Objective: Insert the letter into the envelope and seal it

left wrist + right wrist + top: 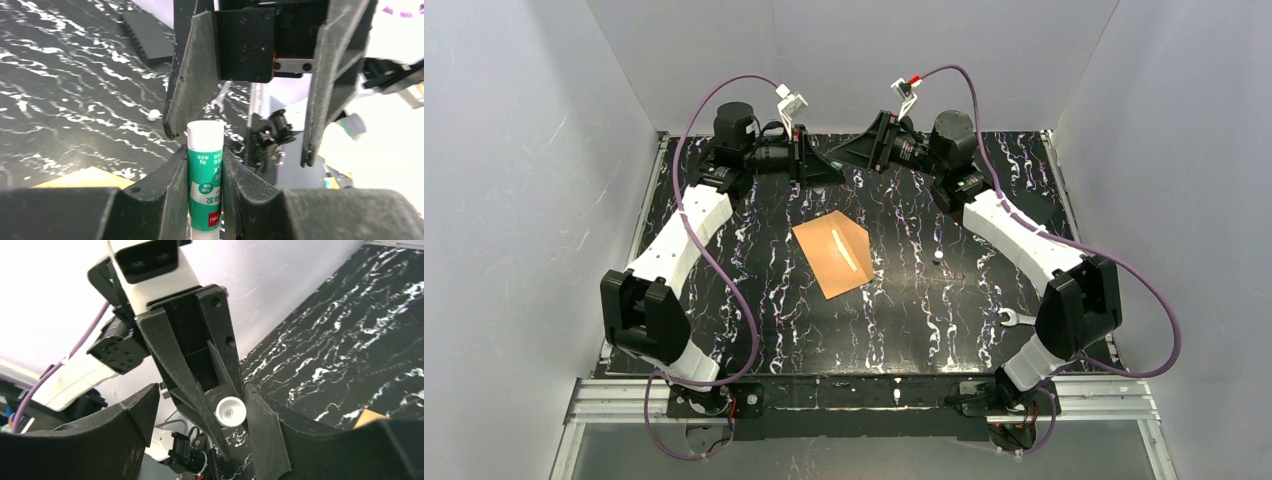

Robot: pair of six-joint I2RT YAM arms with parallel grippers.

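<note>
Even, diffuse light falls from above in the top view. The pale walls [514,150] are bright, shadows hardly show on the black marbled counter [904,330], and the picture is sharp throughout. In the left wrist view the right side burns out to white. The glue stick [205,185] is crisp, while the near fingers of the left gripper [205,150] are blurred. In the right wrist view the wall glares pale lilac, and the dark fingers of the right gripper [200,390] look soft.

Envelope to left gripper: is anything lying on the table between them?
No. The top view shows only bare table between the envelope and the left gripper, which holds a glue stick.
</note>
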